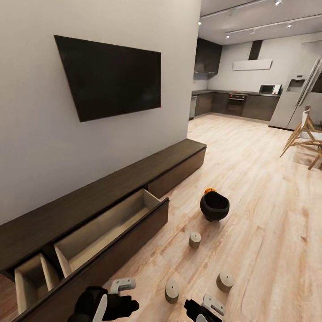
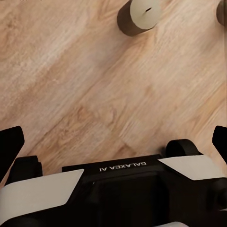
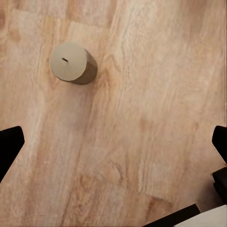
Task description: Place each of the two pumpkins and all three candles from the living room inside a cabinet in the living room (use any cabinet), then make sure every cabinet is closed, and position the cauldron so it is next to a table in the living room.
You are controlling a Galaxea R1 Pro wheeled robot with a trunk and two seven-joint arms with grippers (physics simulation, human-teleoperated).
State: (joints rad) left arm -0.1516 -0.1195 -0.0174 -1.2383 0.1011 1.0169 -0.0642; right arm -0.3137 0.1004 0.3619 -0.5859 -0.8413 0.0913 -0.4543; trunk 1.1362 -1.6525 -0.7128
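The dark-brown cabinet [image 1: 134,176] runs along the left wall with two drawers pulled out, a wide one [image 1: 105,226] and a small one [image 1: 31,277], both showing bare pale wood inside. The black cauldron [image 1: 214,206] stands on the floor, with one orange pumpkin [image 1: 209,191] peeking out from behind it. The second pumpkin is out of view. Three beige candles [image 1: 194,240] [image 1: 172,290] [image 1: 225,281] stand upright on the floor. My left gripper [image 1: 117,300] [image 2: 113,142] and right gripper [image 1: 206,308] [image 3: 113,144] hang open above the floor, each with a candle [image 2: 139,14] [image 3: 73,63] ahead of it.
A black television [image 1: 112,76] hangs on the wall above the cabinet. A kitchen [image 1: 237,100] with a fridge [image 1: 297,98] lies at the far end. A wooden chair [image 1: 304,138] stands at the right. Wood floor [image 1: 268,214] spreads out to the right.
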